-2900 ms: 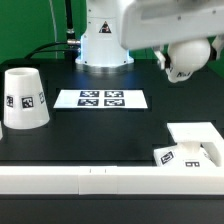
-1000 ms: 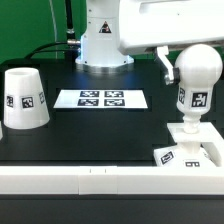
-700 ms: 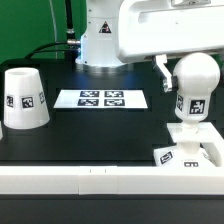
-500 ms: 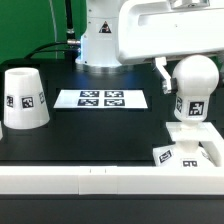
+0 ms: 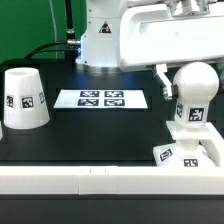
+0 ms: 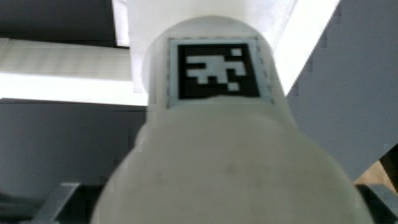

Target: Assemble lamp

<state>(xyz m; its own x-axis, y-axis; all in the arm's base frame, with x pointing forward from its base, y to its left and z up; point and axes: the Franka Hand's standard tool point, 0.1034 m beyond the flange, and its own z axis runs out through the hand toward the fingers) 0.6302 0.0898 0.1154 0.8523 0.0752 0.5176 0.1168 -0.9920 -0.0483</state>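
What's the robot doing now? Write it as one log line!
step: bulb onto base | hand: shut on bulb | bulb: upright, foot on base | shade: standing apart, exterior view's left

A matte black worktop [image 5: 100,135] is lying under even light, a green backdrop [image 5: 25,25] is rising behind its far edge, dark cables [image 5: 67,25] are hanging there, the marker board [image 5: 101,99] is lying flat toward that edge, and a long white rail [image 5: 60,178] is running along the near edge.
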